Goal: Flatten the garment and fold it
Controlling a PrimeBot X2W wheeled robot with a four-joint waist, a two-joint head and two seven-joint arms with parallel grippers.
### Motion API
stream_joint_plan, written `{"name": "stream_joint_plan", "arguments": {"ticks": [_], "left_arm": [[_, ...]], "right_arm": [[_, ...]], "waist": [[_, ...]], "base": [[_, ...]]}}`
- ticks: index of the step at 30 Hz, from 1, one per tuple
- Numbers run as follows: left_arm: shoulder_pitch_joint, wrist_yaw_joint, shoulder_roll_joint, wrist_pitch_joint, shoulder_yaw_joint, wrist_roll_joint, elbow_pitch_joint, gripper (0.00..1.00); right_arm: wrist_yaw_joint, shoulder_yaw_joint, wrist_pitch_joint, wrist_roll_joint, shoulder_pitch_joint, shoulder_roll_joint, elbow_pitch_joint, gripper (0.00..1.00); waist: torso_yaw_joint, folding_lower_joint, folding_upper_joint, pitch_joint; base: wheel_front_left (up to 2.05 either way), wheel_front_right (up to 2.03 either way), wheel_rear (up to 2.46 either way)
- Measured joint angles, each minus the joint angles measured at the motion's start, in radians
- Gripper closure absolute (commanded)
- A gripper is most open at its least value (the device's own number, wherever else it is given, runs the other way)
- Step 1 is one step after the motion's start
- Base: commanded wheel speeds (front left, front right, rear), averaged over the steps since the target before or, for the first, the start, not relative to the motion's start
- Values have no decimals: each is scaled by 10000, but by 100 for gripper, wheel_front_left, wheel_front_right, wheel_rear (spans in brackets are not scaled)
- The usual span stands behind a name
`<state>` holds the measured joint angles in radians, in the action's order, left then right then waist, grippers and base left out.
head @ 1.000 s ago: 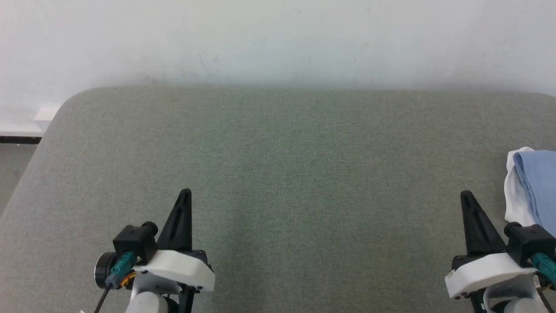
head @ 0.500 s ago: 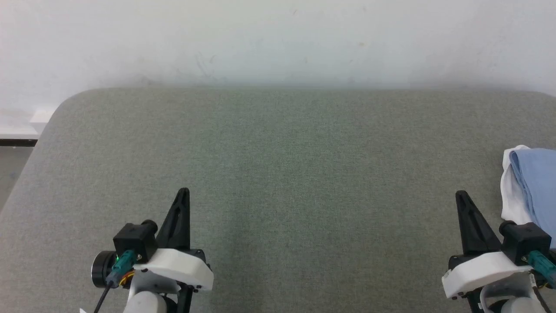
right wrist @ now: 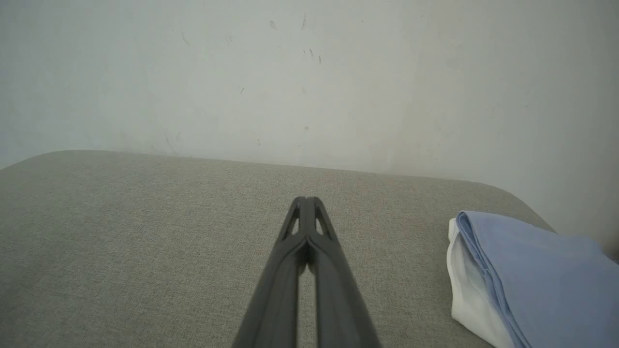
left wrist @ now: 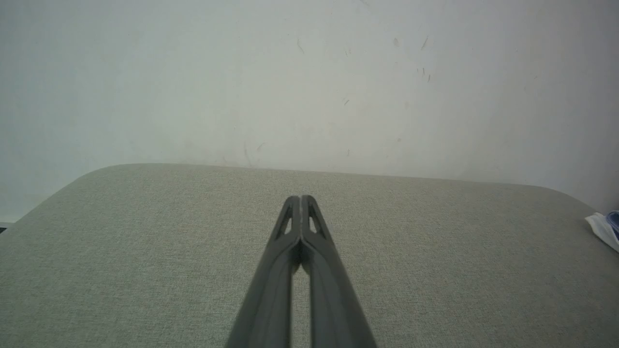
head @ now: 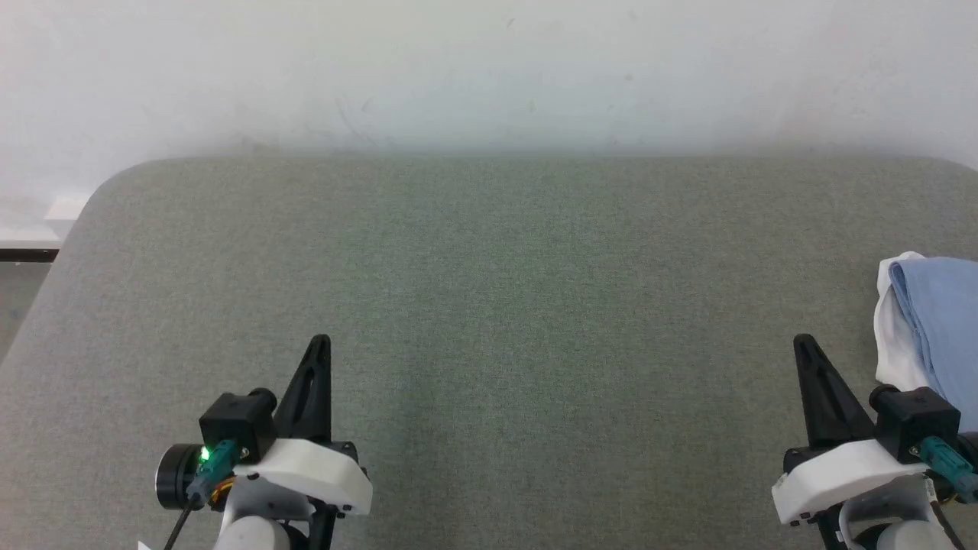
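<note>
While the left gripper [head: 321, 344] and the right gripper [head: 801, 342] are closed on nothing over the table [head: 489, 290], the shirt [head: 928, 321], bunched at the table's right edge beside the right gripper, should be gripped by an outer fold and drawn to the middle.
</note>
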<state>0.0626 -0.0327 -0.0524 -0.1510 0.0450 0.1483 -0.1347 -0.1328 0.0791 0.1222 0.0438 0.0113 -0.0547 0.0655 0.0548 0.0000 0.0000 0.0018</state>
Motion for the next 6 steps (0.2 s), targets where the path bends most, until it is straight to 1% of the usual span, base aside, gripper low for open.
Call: {"name": "stream_joint_plan", "arguments": {"ticks": [6], "left_arm": [[-6,31,0,113,-42,-117,117,100]], "right_arm": [[0,-94,-96,-21,-2,2,-54,100]], "waist": [[-45,0,0,-2]], "base": [[0,0,0]]}}
